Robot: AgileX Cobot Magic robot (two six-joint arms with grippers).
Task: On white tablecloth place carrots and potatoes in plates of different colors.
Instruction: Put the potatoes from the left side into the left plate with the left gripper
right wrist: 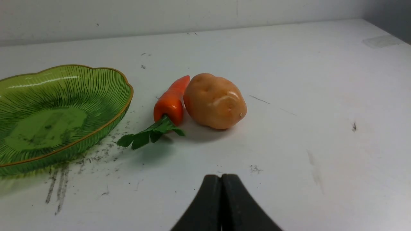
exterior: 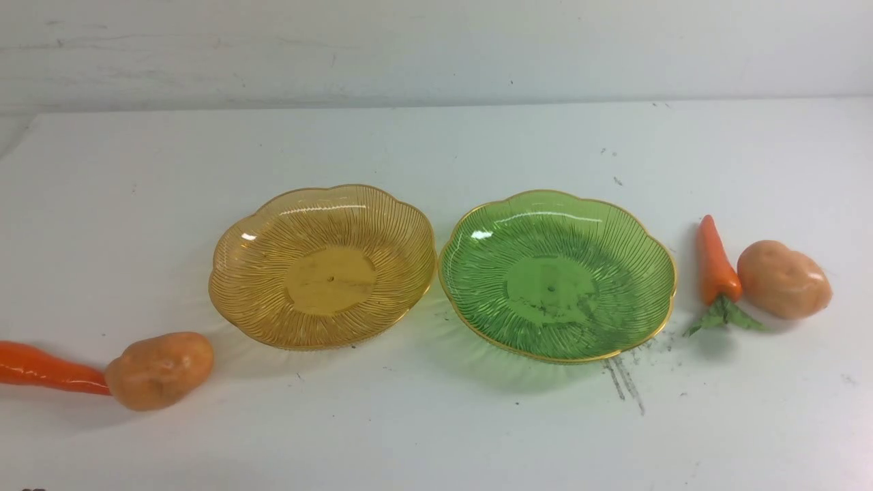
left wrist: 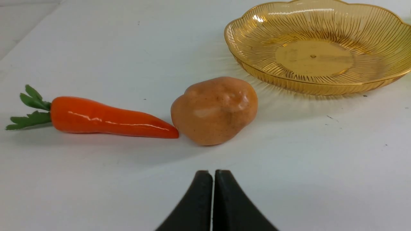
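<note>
Front view: on the white tablecloth (exterior: 436,150), the green plate (exterior: 552,286) is set just right of the amber plate (exterior: 327,279). Left of the amber plate and nearer the robot, the left potato (exterior: 159,369) is touched by the left carrot (exterior: 41,368) at its tip. Farther right, past the green plate, the right carrot (exterior: 715,262) and right potato (exterior: 783,278) are laid side by side. The left gripper (left wrist: 212,173) and right gripper (right wrist: 221,176) are seen pressed together, each pair of vegetables lying ahead of the fingertips, untouched.

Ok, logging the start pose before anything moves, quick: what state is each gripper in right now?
Left gripper: closed, black jaws pressed together, holding nothing.
Right gripper: closed, black jaws pressed together, holding nothing.
</note>
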